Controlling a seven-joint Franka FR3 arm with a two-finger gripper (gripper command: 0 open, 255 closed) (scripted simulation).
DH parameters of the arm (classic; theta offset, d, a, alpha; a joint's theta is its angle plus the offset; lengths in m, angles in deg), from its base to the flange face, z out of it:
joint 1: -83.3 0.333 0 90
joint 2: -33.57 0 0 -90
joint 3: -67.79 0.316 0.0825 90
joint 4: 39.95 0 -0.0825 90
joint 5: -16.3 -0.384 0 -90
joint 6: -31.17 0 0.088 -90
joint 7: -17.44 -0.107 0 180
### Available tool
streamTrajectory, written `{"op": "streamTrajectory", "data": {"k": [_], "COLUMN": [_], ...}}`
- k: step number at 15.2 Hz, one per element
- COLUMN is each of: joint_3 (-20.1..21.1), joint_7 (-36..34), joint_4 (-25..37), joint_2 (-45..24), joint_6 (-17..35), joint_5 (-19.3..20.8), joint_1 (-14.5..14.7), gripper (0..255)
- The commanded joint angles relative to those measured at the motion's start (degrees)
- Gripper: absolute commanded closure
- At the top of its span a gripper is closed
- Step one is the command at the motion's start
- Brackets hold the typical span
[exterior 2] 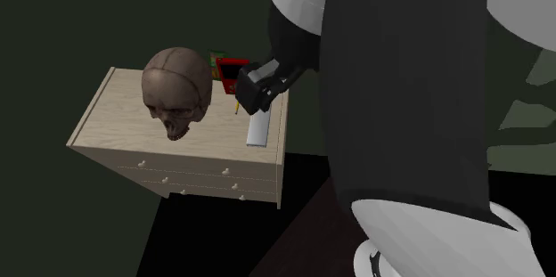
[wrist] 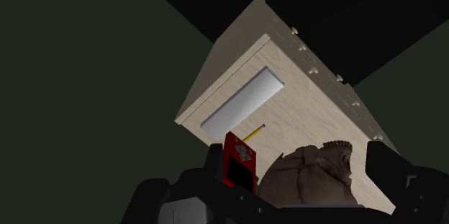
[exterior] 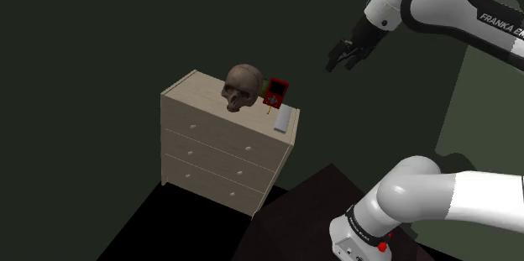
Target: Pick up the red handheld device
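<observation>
The red handheld device (exterior: 275, 93) stands upright near the back edge of a pale wooden dresser (exterior: 197, 91), beside a brown skull (exterior: 242, 87). In the second exterior view the red device (exterior 2: 230, 72) is partly covered by the hand. My gripper (exterior: 339, 56) hangs in the air, well above the dresser and off towards the shoulder view's right, touching nothing. In the wrist view the gripper (wrist: 296, 150) is open, its black fingers (wrist: 213, 163) wide apart, with the red device (wrist: 237, 161) and the skull (wrist: 309, 179) far beyond them.
A flat white bar (exterior: 282, 118) and a thin yellow pencil (exterior: 269, 110) lie on the dresser top by the device. The dresser has three drawers (exterior: 218, 146). My dark stand (exterior: 319, 200) sits close to its corner. Dark green walls surround the spot.
</observation>
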Motion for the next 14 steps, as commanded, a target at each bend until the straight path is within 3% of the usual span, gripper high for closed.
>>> {"op": "streamTrajectory", "data": {"k": [1, 14], "joint_3": [0.0, -6.74], "joint_7": [0.0, 11.75], "joint_4": [0.0, 10.68], "joint_2": [0.0, -28.21], "joint_6": [0.0, 11.29], "joint_5": [0.0, 0.33], "joint_1": [0.0, 0.47], "gripper": [0, 0]}}
